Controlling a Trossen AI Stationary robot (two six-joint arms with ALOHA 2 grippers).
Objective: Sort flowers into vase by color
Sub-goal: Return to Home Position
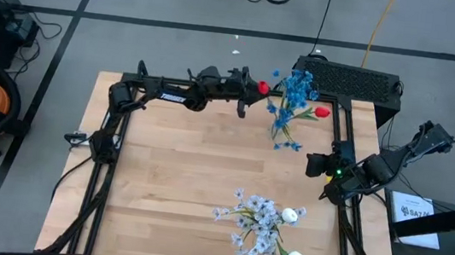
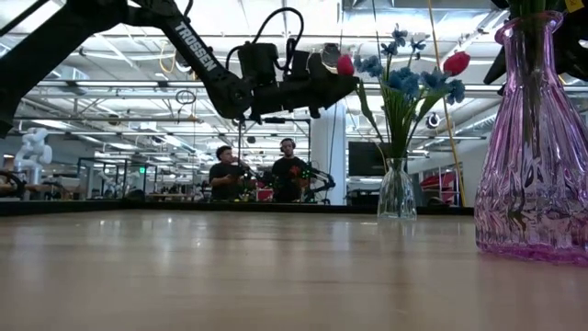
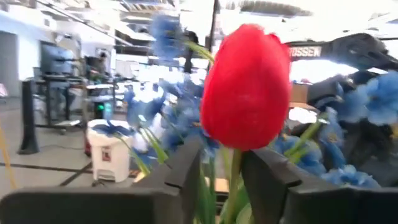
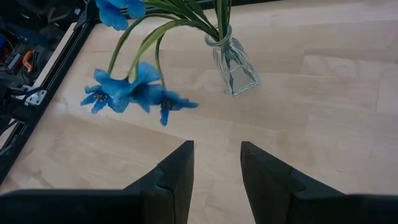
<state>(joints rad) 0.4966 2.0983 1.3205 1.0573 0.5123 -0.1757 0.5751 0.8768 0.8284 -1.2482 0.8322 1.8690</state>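
A clear glass vase (image 2: 397, 193) stands at the table's far right, holding blue flowers (image 1: 299, 91) and a red tulip (image 1: 323, 112). A second red tulip (image 3: 245, 87) stands just beyond my left gripper (image 3: 222, 168). Its stem (image 2: 366, 103) slants down toward that vase's neck. The left gripper (image 1: 251, 89) reaches in level from the left, fingers parted. Near the front, a purple vase (image 2: 537, 147) holds pale lavender-white flowers (image 1: 258, 224) and white tulips (image 1: 290, 214). My right gripper (image 4: 216, 165) hangs open over the table's right side. My left gripper has the second red tulip's stem (image 3: 234, 177), just under the bloom, standing between its parted fingers, close to one finger (image 3: 261, 180). The fingers come level from the table's left, across the stem. I cannot tell whether either finger touches the stem.
Some blue blooms (image 4: 134, 90) droop over the vase's side toward the wood. A black box (image 1: 349, 77) sits beyond the far right corner. Bare wood (image 1: 181, 157) lies at the table's middle and left. People (image 2: 253, 173) stand in the room behind.
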